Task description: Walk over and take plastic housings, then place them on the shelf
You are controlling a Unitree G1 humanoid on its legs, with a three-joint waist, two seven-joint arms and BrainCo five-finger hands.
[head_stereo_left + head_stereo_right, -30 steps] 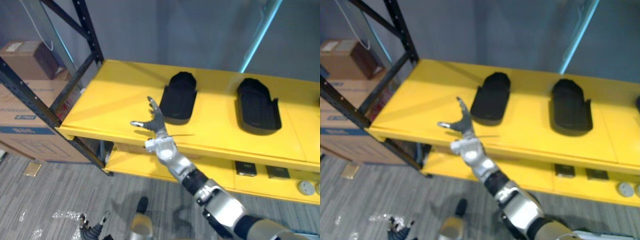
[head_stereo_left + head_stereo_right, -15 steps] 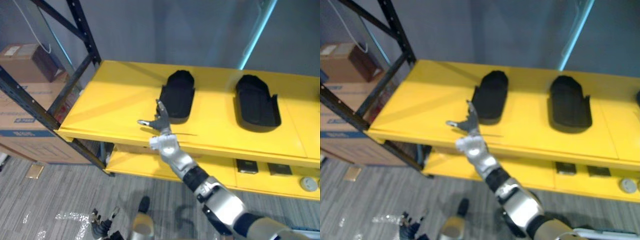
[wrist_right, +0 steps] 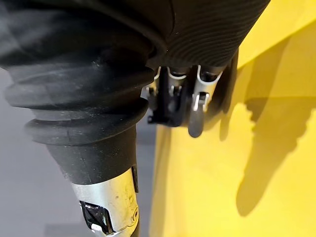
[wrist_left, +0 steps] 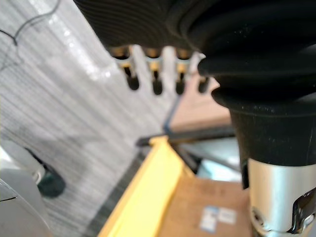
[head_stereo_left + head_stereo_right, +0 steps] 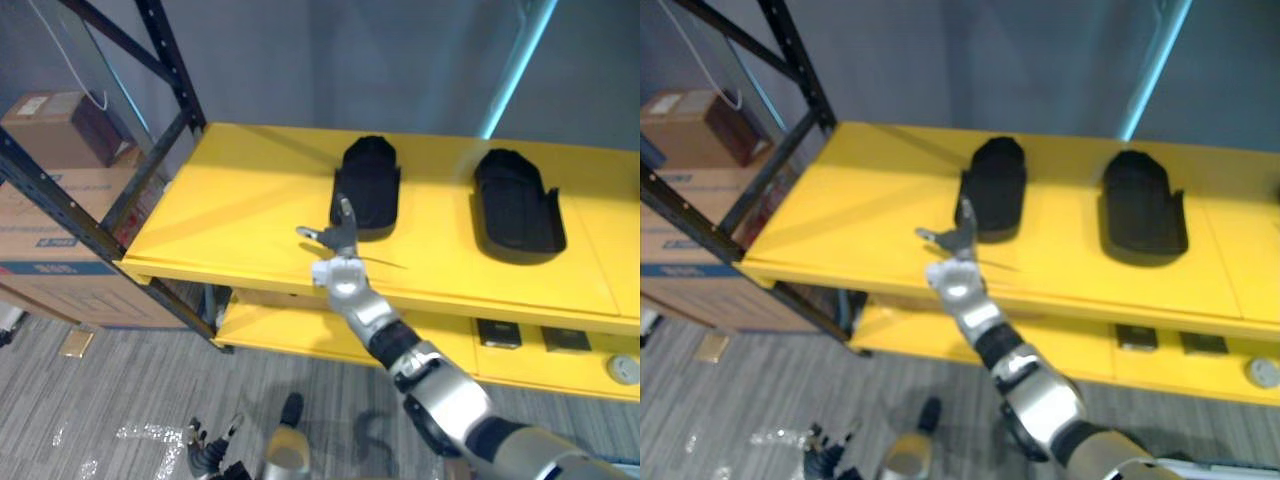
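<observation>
Hovering over the yellow shelf [image 5: 240, 200], right hand [image 5: 338, 243] spread open, empty; black housing [image 5: 368, 185] just beside it.

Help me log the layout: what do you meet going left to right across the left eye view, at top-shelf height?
boxes → rack post → left housing → right housing

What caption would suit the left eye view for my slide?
Right hand, open, over the yellow shelf by the left black housing; a second housing lies further right.
</observation>
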